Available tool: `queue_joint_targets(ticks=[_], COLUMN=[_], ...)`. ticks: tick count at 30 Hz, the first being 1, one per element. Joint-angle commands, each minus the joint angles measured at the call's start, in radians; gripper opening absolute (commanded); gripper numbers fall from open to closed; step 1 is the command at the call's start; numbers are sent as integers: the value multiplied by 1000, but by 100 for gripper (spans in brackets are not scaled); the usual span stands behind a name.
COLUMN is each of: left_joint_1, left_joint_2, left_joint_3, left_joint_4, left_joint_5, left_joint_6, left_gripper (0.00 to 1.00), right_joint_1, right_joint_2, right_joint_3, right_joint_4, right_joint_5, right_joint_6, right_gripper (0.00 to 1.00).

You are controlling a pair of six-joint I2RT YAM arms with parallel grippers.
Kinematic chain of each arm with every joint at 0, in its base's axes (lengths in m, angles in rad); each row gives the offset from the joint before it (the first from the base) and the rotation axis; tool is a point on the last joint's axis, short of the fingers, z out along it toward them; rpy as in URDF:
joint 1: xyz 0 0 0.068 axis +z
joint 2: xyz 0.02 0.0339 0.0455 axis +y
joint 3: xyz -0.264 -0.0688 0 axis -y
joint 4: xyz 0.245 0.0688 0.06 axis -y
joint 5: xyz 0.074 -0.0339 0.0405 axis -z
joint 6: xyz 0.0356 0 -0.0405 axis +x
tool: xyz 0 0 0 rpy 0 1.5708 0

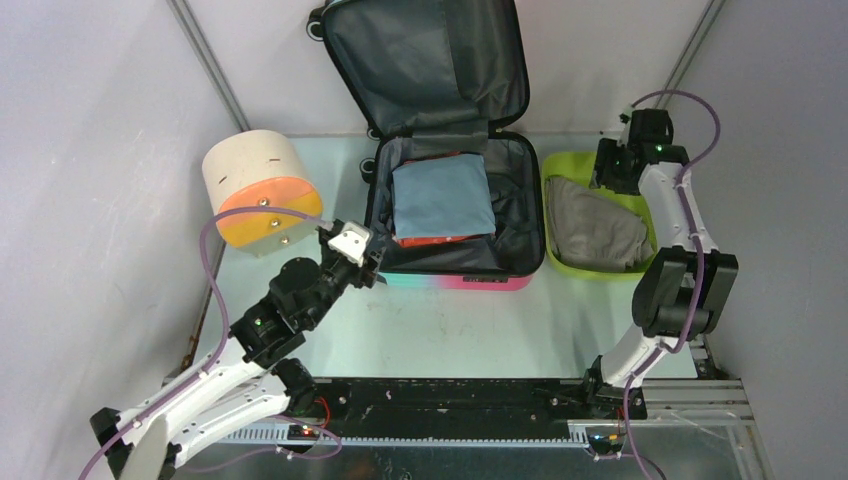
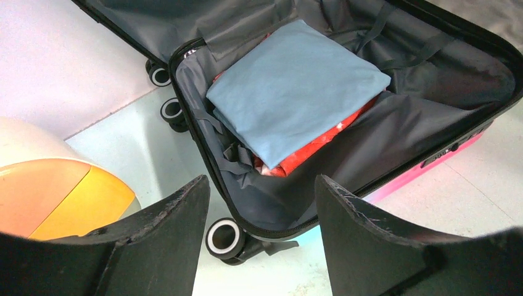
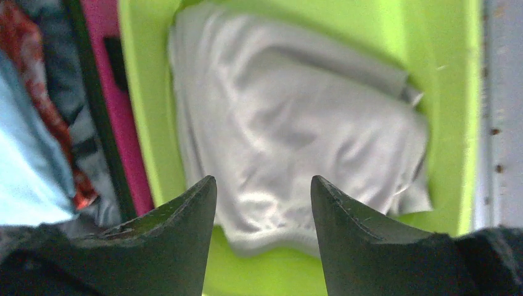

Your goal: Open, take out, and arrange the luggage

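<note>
1. Nearest, a black rail (image 1: pixel 450 400) ran along the tabletop's near edge and carried the bases of two arms, one at each end.
2. The tabletop (image 1: pixel 450 330) was pale and smooth with a faint green tint.
3. The left gripper (image 2: pixel 262 185) hung just off the near-left corner of the luggage, its jaws spread wide and holding nothing.
4. The luggage (image 1: pixel 455 282), one suitcase, lay open at the middle of the tabletop, with a pink-to-teal shell along its near edge. No writing on it could be read.
5. Three black wheels (image 2: pixel 223 237) showed along its left side in the left wrist view.
6. Two folded items lay stacked in its dark grey lining: a blue cloth (image 1: pixel 442 195) on top of a red-orange one (image 1: pixel 440 241).
7. One cream-and-orange cylinder (image 1: pixel 262 190) lay on its side to the left, near the luggage.
8. One lime-green tub (image 1: pixel 590 270) sat just beside the luggage on the right and held one grey cloth (image 1: pixel 595 230).
9. The right gripper (image 3: pixel 262 182) hovered over that cloth with its jaws apart, gripping nothing.
10. Farthest, the lid leaned upright against plain pale walls (image 1: pixel 90 150), and two metal struts (image 1: pixel 205 60) slanted up the back corners.
</note>
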Motion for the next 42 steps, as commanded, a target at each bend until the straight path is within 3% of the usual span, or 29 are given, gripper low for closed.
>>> queue_joint_targets(ticks=[1, 11, 20, 29, 36, 42], left_joint_1=[-4, -4, -4, -4, -4, -4], left_joint_2=[-9, -6, -1, 4, 7, 15], left_joint_3=[2, -1, -1, -1, -2, -2], left_joint_4=[26, 31, 34, 31, 33, 34], left_joint_5=[-26, -25, -22, -18, -13, -7], left_joint_6=[25, 31, 31, 34, 35, 35], left_gripper=[71, 71, 71, 71, 71, 71], right_joint_1=[-30, -66, -79, -108, -116, -124], right_joint_2=[87, 339, 368, 424, 489, 554], right_joint_3=[86, 207, 198, 346, 371, 416], right_joint_4=[7, -2, 1, -66, -118, -143], right_joint_5=[112, 152, 117, 91, -150, -224], right_joint_6=[-19, -72, -179, -179, -280, -320], right_gripper=[60, 61, 64, 69, 71, 68])
